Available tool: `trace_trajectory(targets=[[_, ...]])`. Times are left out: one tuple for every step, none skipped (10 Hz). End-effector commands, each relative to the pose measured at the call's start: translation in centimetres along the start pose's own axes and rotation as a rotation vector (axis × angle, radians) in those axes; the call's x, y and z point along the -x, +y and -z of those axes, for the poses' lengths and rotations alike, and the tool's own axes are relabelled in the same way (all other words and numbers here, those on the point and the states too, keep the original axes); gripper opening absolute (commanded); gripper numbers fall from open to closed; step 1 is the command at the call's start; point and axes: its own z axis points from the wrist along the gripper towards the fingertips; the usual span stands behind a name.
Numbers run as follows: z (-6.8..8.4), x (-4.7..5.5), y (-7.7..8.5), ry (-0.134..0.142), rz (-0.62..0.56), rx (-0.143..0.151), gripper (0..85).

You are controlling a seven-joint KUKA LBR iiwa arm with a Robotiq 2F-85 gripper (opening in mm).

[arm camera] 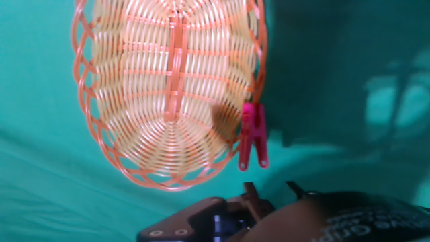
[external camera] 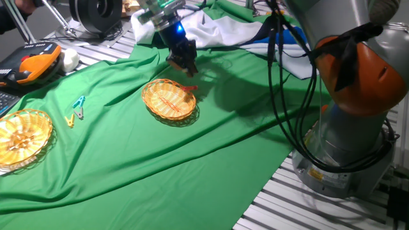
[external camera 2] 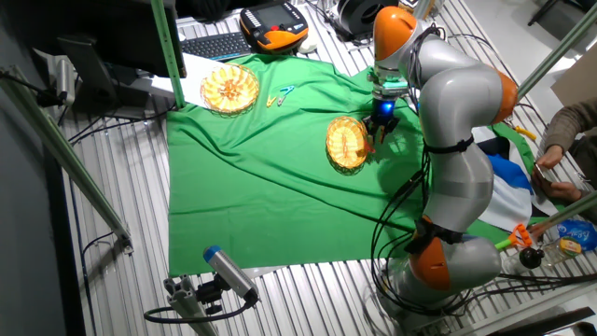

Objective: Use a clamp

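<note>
The red clamp is clipped on the far rim of the small wicker basket in the middle of the green cloth. In the hand view the clamp sits on the right edge of the basket, with its handles pointing away from the wicker. My gripper hangs just above and behind the clamp without touching it. Its fingertips show at the bottom of the hand view, slightly apart and with nothing between them. The other fixed view shows the gripper beside the basket.
A second, larger wicker basket lies at the left end of the cloth. A teal clip and a yellow clip lie between the baskets. A teach pendant sits at the far left. The arm's base stands to the right.
</note>
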Motion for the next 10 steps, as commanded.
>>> trace_trajectory(targets=[[0.6, 0.0, -0.3, -0.034, 0.019, -0.001, 17.0], [1.0, 0.0, -0.6, -0.046, 0.035, 0.004, 0.0], [1.2, -0.2, -0.7, -0.067, 0.045, 0.004, 0.0], [1.4, -0.4, -0.6, -0.133, 0.059, 0.007, 0.0], [1.7, -1.0, 0.0, -0.203, 0.057, -0.016, 0.0], [2.3, -1.2, 0.5, -0.236, 0.060, -0.042, 0.0], [2.7, -1.4, 0.5, -0.249, 0.073, -0.047, 0.0], [2.8, -1.6, 0.3, -0.257, 0.074, -0.034, 0.0], [2.9, -1.7, 0.4, -0.280, 0.083, -0.038, 0.0], [2.9, -2.0, 0.6, -0.287, 0.090, -0.042, 0.0]])
